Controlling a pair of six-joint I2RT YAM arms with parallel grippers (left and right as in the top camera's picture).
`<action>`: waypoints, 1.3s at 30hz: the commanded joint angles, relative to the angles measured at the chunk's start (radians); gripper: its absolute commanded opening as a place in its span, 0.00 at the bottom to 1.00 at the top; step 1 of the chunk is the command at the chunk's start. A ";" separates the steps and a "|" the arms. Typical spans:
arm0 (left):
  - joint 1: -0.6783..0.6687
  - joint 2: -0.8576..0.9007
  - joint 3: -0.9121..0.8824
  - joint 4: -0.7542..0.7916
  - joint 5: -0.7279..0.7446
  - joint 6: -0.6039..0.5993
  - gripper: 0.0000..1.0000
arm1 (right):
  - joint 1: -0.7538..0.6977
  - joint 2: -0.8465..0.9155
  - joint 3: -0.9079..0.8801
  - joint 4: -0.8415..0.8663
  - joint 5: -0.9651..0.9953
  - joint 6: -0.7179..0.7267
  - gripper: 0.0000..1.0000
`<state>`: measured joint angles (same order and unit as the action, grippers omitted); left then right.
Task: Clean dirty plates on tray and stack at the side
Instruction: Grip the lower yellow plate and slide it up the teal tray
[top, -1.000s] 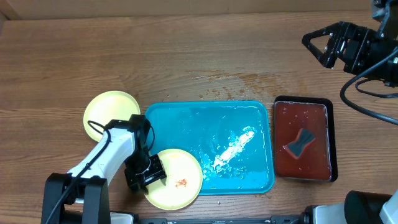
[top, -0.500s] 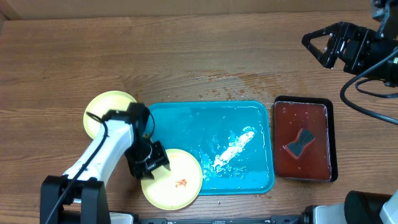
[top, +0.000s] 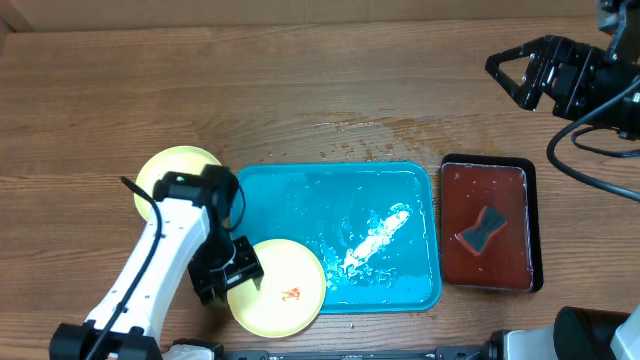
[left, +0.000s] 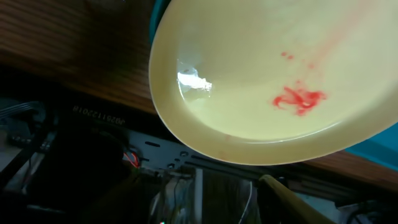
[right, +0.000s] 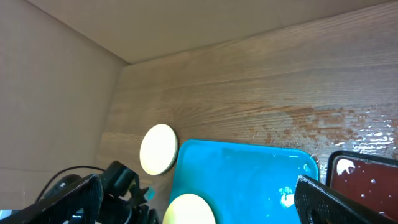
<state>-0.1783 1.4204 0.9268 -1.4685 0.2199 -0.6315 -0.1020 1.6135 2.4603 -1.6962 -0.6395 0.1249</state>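
Observation:
A pale yellow-green plate with a red smear lies on the front-left corner of the turquoise tray and reaches almost to the table's front edge. It fills the upper right of the left wrist view. My left gripper is at this plate's left rim; its fingers do not show in the left wrist view. A second yellow-green plate lies on the table left of the tray, partly under my left arm. No blue-white plate is in view. My right gripper is open and empty, high at the back right.
A dark red, black-rimmed tray holding a dark sponge stands right of the turquoise tray. White foam and water lie in the turquoise tray. Wet spots mark the wood behind it.
My left gripper moved back along the plate's left rim, then came forward and left again. The smeared plate has hardly moved. The right arm has not moved.

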 joint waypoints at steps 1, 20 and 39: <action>-0.037 -0.008 -0.079 0.027 -0.012 -0.060 0.62 | 0.005 0.001 0.000 0.003 0.003 -0.022 1.00; -0.058 -0.008 -0.319 0.254 0.043 -0.159 0.50 | 0.005 0.001 0.000 0.002 0.003 -0.026 1.00; -0.058 -0.005 -0.315 0.505 -0.068 -0.113 0.04 | 0.005 0.001 -0.010 0.002 0.037 -0.025 1.00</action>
<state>-0.2298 1.4044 0.6243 -1.0237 0.2890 -0.7822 -0.1020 1.6135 2.4603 -1.6958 -0.6373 0.1078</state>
